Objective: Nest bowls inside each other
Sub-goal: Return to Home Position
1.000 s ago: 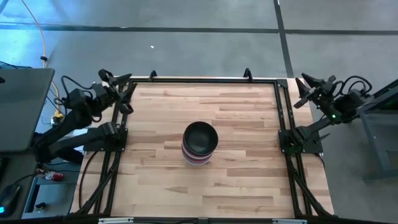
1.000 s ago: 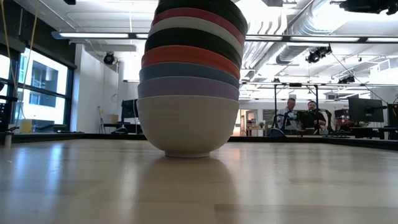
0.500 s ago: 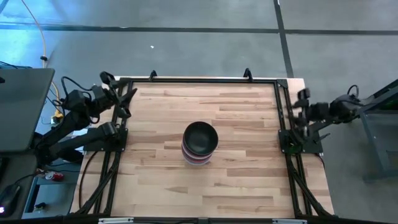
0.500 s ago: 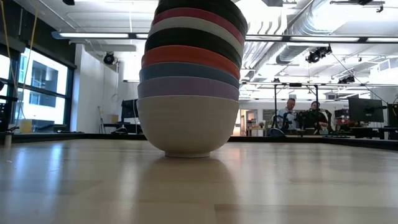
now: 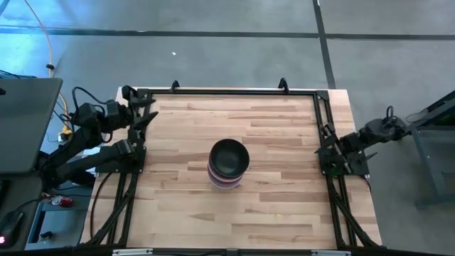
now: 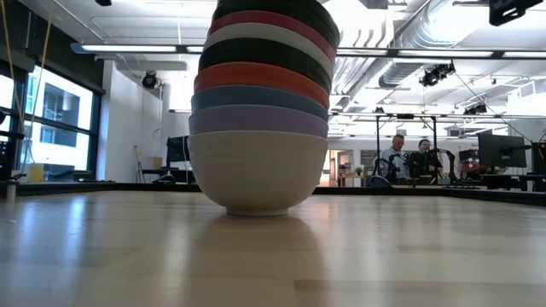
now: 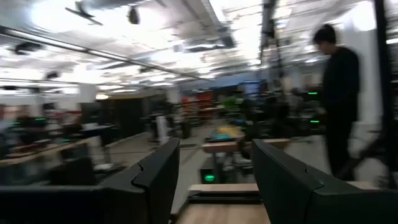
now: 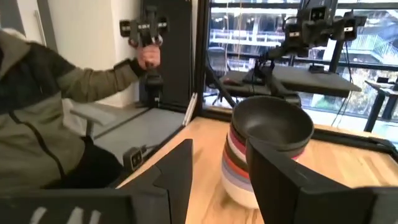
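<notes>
Left end effector (image 5: pixel 148 112): at the left edge of the bench (image 5: pixel 270 206), fingers spread, holding nothing. Bowls (image 5: pixel 228 164): one nested stack, upright at mid-bench, cream bowl (image 6: pixel 258 170) at the base, black bowl (image 8: pixel 273 121) on top, well apart from both arms. Right end effector (image 5: pixel 326 135): at the right edge, fingers spread, empty.

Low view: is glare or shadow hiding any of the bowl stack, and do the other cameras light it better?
Low view: bright ceiling lights behind the bowl stack, yet its bands show plainly; the frame cuts its top, and the table carries a dim reflection. High view: even light; the top black bowl is dark inside. Right wrist view: bright windows behind the stack.
</notes>
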